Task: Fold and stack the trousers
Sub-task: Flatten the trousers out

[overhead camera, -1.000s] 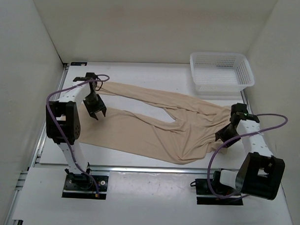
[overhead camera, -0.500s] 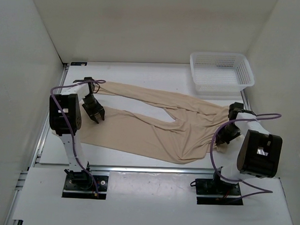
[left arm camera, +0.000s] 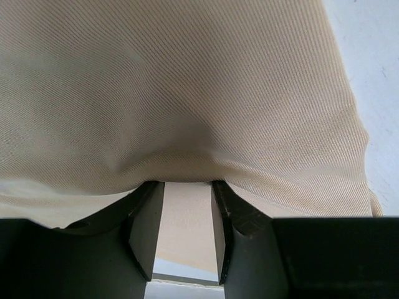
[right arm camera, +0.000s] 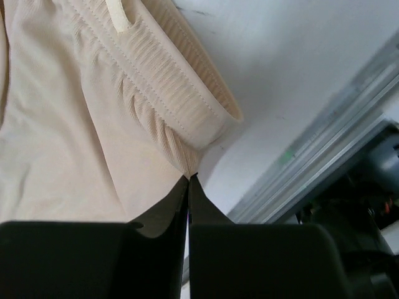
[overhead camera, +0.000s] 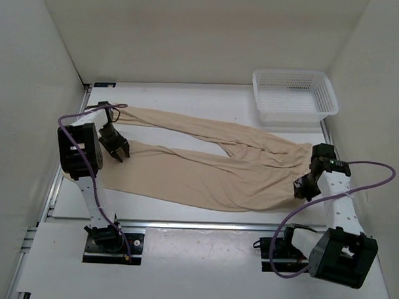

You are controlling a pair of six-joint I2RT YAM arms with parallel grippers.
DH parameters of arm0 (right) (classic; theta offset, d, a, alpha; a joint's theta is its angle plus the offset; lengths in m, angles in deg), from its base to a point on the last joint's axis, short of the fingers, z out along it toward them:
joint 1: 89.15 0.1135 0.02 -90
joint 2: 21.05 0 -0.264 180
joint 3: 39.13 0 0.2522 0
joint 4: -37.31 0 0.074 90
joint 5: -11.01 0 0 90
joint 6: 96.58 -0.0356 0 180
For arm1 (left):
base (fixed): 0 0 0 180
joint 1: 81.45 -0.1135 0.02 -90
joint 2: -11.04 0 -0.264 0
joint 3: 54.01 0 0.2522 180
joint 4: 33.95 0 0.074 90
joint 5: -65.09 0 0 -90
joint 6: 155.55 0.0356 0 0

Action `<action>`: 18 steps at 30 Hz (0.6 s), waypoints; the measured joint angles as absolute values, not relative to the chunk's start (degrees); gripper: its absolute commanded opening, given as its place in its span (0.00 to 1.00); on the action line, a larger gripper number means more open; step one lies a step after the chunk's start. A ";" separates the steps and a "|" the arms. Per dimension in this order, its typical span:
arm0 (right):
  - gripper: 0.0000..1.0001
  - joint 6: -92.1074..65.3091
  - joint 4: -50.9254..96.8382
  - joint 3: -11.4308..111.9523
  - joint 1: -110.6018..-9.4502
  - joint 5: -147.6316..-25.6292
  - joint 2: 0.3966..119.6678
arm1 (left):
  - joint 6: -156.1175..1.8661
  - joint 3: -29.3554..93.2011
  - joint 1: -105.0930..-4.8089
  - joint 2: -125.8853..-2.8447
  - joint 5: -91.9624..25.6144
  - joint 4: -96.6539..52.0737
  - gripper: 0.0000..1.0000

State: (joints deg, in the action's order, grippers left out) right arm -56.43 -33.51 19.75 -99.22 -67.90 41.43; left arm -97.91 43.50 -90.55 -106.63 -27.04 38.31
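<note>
The right gripper (right arm camera: 188, 177) is closed completely, and its tips pinch only a very small bit of the waistband (right arm camera: 181, 93), at the lower corner. This is the first risk, in my opinion. The hold is so thin that the soft cloth can slip out as soon as the arm lifts or pulls, and then the waist end drops back in a heap.

The left gripper (left arm camera: 186, 187) is in a different state. Its fingers stand apart with a clear gap and the tips press into one trouser leg (left arm camera: 187, 93), but the cloth is not clamped. If the arm rises before the jaws close, it takes nothing. If they close badly, they may catch only the upper layer of the leg, and the fold comes out crooked.

The trousers (overhead camera: 205, 169) lie spread across the table (overhead camera: 175, 96), legs to the left and waist to the right, with one gripper at each end. Because the two holds are not equal, a pull from one side could drag and wrinkle the whole garment instead of folding it. The right gripper also works close to the table's side edge, so loose cloth could slide over it. The white basket (overhead camera: 293, 94) stands just beyond the waist end, and a wide swing of the cloth could brush it.
</note>
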 measured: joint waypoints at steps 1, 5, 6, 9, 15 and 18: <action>0.02 -56.82 -34.62 19.75 -99.22 -67.72 40.60 | -97.91 43.50 -90.64 -106.60 -27.04 38.31 0.47; 0.22 -58.44 -39.06 19.75 -99.22 -66.80 38.17 | -97.62 43.48 -91.12 -106.36 -27.02 38.29 0.52; 0.23 -58.70 -39.84 19.75 -99.17 -66.45 37.50 | -97.42 43.50 -91.14 -106.19 -27.04 38.38 0.56; 0.30 -59.16 -41.40 20.41 -98.74 -65.41 35.90 | -96.75 45.77 -90.99 -105.75 -26.85 40.52 0.60; 0.31 -60.04 -41.24 30.15 -92.70 -61.36 40.18 | -95.50 61.97 -89.26 -106.43 -27.11 43.58 0.10; 0.31 -59.86 -38.25 36.32 -89.08 -59.50 47.24 | -94.87 72.72 -88.65 -110.06 -27.50 44.43 0.23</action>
State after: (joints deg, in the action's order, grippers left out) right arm -59.86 -38.25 36.32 -89.08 -59.50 47.24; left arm -94.87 72.72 -88.65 -110.06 -27.50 44.43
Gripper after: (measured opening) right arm 0.310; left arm 0.112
